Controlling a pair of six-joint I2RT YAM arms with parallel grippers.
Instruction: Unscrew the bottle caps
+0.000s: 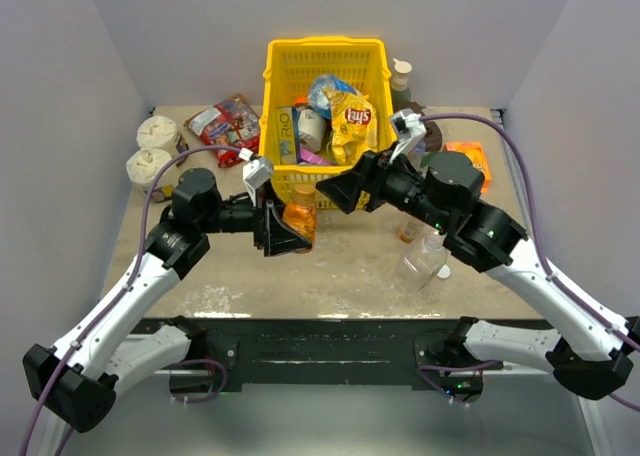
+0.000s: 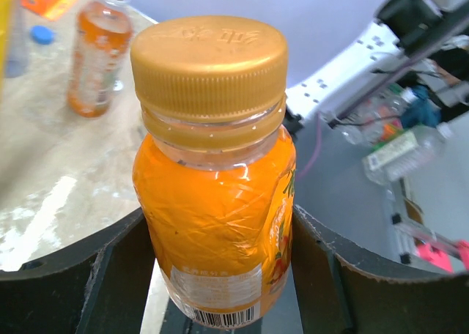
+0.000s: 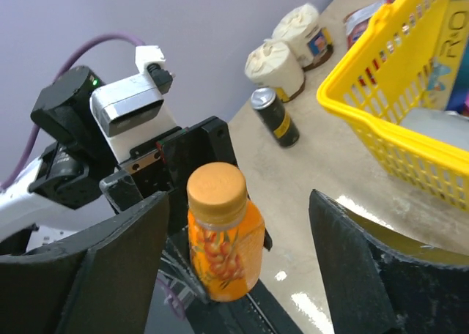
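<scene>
1. Gold cap (image 2: 209, 59): round ribbed screw cap, seated on the neck of the small orange juice bottle (image 2: 212, 217), with its ring just below it. Nothing touches the cap.
2. Small orange juice bottle: clear plastic, orange drink, printed wrap with a barcode at the foot. It is held off the worktop (image 1: 350, 266), between the two arms and just in front of the near wall of the yellow basket (image 1: 325, 44).
3. Left pincer (image 1: 288, 234): closed on the bottle's body. One dark finger (image 2: 73, 275) presses each side of the lower half, and the neck and cap stand free above them.
4. Right pincer (image 1: 335, 191): jaws wide apart and holding nothing. It faces the bottle from the right. In the right wrist view the cap sits in the gap between the two fingers, clear of both.
5. Tall orange-labelled bottle (image 2: 99, 56): upright on the worktop, well beyond the held bottle in the left wrist view. Whether it carries a cap cannot be told.
6. Blue cap (image 2: 42, 34): loose on the worktop, near the tall bottle.
7. Clear bottle (image 1: 422, 259): on the worktop under the right arm, with a white cap (image 1: 443, 272) just beside it.
8. Yellow basket: at the far middle of the worktop, filled with packets, among them a yellow crisp bag (image 1: 352, 116).
9. Dark can (image 3: 275, 116): on the left of the worktop, near two white tubs (image 3: 275, 63).
</scene>
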